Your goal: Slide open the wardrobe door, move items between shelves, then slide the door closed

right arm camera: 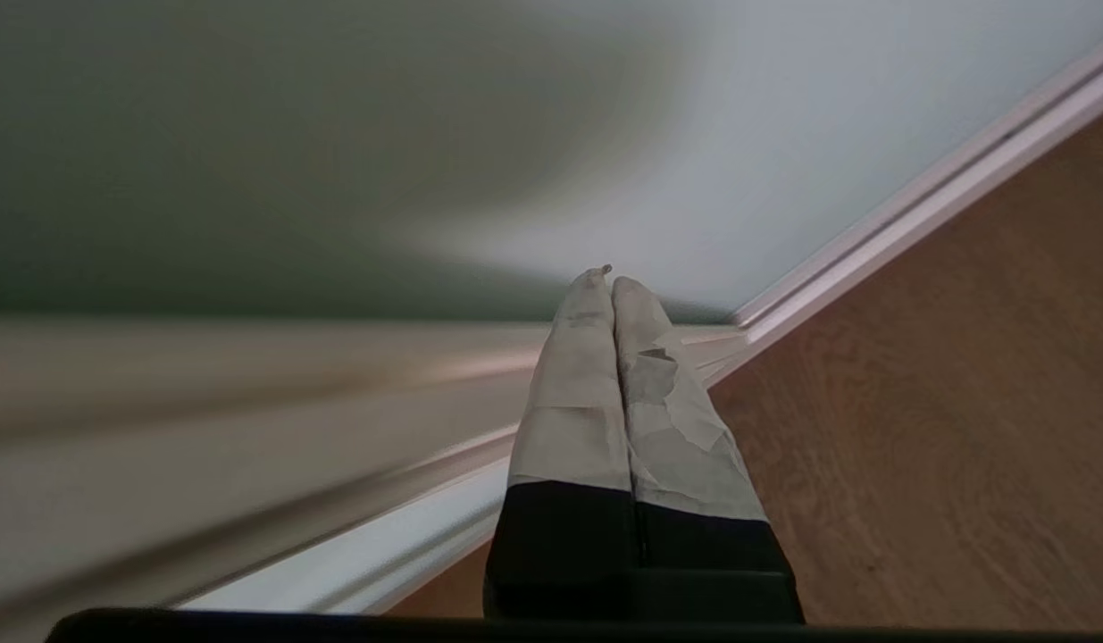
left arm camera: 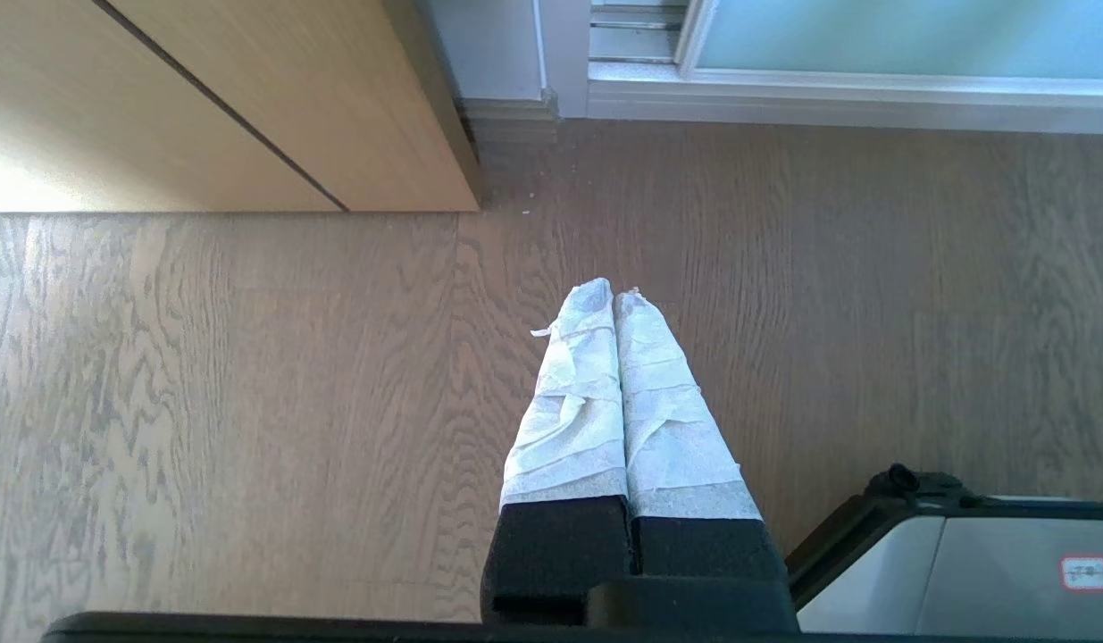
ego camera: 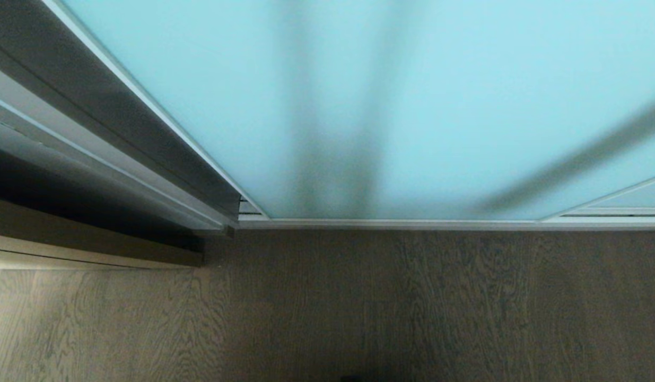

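A: Which step do you have?

B: The opening step, I judge. Your left gripper (left arm camera: 615, 299) hangs parked over the floor (left arm camera: 247, 402), fingers pressed together, holding nothing. The sliding wardrobe door (ego camera: 412, 106) stands ahead.

A: And right?

B: The right gripper (right arm camera: 610, 284), also pinched together and empty, is near the door's bottom frame. Next, you need its edge.

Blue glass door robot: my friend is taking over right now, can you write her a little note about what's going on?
Left gripper: shut, empty, parked over the wooden floor.
Right gripper: shut, empty, tips close to the bottom corner of the sliding wardrobe door, by its frame; touching or not, cannot tell.
The door covers the wardrobe front in the head view; no shelves or items show.
Done: nothing visible.
Left: slide the door open, move the items between shelves, close it.
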You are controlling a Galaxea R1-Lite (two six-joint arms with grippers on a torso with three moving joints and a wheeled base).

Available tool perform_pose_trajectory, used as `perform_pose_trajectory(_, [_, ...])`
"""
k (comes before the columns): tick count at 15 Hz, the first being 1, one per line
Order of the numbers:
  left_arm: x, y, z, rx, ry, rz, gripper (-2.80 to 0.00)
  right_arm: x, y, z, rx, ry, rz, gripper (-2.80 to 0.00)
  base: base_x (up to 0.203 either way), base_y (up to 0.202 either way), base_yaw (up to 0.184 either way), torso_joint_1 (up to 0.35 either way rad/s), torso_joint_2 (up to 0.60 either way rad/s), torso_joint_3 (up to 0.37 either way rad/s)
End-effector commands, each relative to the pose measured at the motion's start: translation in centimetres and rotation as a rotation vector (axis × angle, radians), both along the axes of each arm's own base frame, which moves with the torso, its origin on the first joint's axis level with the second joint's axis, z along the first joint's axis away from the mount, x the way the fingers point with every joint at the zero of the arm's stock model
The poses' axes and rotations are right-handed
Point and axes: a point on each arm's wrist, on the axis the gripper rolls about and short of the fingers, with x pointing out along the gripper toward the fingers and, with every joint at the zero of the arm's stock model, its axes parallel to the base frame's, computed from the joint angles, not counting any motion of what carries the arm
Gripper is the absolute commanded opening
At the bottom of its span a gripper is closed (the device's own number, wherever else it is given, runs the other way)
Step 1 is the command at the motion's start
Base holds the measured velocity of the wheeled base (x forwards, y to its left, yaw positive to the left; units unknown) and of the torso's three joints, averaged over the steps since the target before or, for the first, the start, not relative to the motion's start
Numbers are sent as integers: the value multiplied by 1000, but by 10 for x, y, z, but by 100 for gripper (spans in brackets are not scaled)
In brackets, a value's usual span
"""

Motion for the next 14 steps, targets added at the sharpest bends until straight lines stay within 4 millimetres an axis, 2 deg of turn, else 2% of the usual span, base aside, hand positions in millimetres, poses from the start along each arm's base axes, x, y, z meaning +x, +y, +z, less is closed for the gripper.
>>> perform_pose_trajectory(1, [0,0,0,0,0,0,-280,5,8,3,-9,-6,38,-280,0,0,0,0,0,0])
perform_pose_trajectory(5, [0,0,0,0,1,0,-280,13,10,4,-15,-9,66,-280,0,0,0,0,0,0])
perform_pose_trajectory(8, [0,0,0,0,2,0,-280,13,14,5,-18,-11,72,-280,0,0,0,0,0,0])
perform_pose_trajectory(11, [0,0,0,0,0,0,-280,12,27,8,-23,-14,93,-280,0,0,0,0,0,0])
perform_pose_trajectory(14, [0,0,0,0,0,0,-280,12,29,7,-17,-13,99,-280,0,0,0,0,0,0])
